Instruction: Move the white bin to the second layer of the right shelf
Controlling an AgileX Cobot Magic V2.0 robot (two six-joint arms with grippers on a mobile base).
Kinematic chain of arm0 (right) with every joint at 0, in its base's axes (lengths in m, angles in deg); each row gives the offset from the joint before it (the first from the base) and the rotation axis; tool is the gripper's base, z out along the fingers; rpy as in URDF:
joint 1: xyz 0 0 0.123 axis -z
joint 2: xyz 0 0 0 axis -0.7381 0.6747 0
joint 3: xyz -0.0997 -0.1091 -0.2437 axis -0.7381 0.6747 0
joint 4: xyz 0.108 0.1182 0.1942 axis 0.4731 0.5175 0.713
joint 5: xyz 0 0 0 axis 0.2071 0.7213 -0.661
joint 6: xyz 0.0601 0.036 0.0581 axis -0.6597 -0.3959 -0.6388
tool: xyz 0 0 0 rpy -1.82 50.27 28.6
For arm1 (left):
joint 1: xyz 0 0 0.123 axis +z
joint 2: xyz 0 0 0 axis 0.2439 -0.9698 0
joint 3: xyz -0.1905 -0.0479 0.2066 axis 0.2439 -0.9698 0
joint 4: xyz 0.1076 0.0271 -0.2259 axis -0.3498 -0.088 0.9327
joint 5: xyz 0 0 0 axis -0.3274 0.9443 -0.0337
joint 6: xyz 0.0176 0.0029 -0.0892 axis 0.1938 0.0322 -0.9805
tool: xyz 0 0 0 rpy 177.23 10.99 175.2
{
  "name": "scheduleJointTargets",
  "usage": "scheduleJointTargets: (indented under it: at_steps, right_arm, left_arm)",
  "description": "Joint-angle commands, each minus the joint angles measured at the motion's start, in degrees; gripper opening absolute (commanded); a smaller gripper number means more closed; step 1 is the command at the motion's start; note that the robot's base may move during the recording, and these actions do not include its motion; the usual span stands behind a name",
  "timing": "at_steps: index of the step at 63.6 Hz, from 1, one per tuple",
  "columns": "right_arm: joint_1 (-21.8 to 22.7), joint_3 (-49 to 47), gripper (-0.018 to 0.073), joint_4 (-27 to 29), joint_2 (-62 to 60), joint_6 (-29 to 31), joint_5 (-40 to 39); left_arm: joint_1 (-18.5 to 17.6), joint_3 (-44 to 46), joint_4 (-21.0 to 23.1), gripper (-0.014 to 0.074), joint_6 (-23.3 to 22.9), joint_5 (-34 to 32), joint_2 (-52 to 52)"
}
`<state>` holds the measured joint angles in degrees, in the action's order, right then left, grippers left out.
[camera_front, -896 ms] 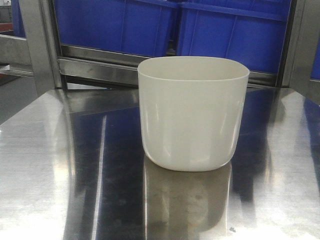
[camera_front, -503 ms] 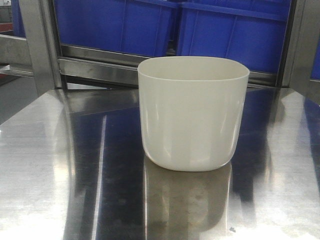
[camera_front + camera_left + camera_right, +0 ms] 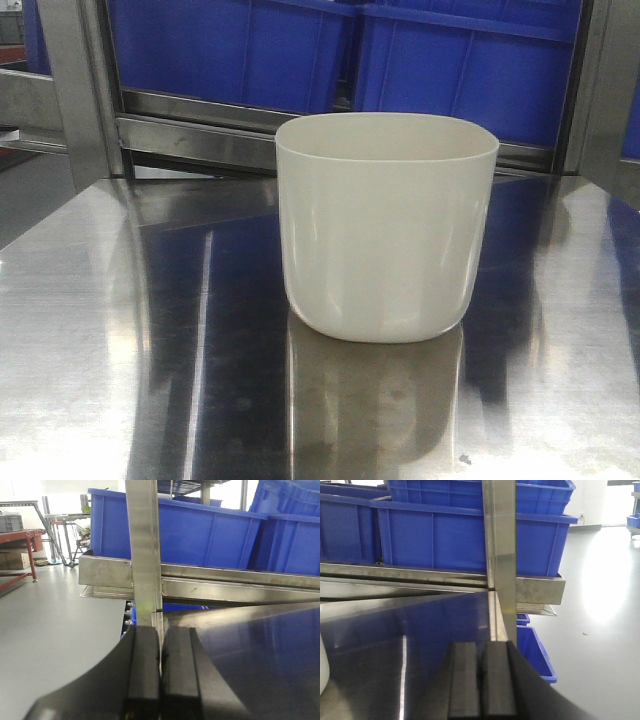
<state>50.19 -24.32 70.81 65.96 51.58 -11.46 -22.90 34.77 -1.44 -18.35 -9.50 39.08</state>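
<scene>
Nothing has moved since the earlier frame: the white bin (image 3: 387, 228) sits upright on the counter (image 3: 90, 340), well short of the far edge, about mid-width. My read on progress: zero. Grasp, lift and placement on the right shelf second layer are all left, and I can't pick that layer out in these views. Left fingers (image 3: 144, 675) are pressed together on nothing; right fingers (image 3: 465, 680) same. Counts: one white bin, two finger pairs, two blue crates (image 3: 460, 60) behind the steel rail (image 3: 200, 140) in the front view, plus blue slivers at the frame edges.
</scene>
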Motion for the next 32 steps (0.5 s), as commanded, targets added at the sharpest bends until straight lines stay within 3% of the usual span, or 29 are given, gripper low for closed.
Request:
scheduleJointTargets:
  at_steps: [1, 32]
  right_arm:
    - [0.31, -0.96, 0.0055, 0.06, -1.18, 0.49, -5.23]
    - [0.31, -0.96, 0.0055, 0.06, -1.18, 0.46, -5.35]
  left_arm:
    - [0.03, -1.90, 0.29, 0.0085, -0.43, -5.00, 0.76]
    - [0.03, -1.90, 0.29, 0.0085, -0.43, -5.00, 0.76]
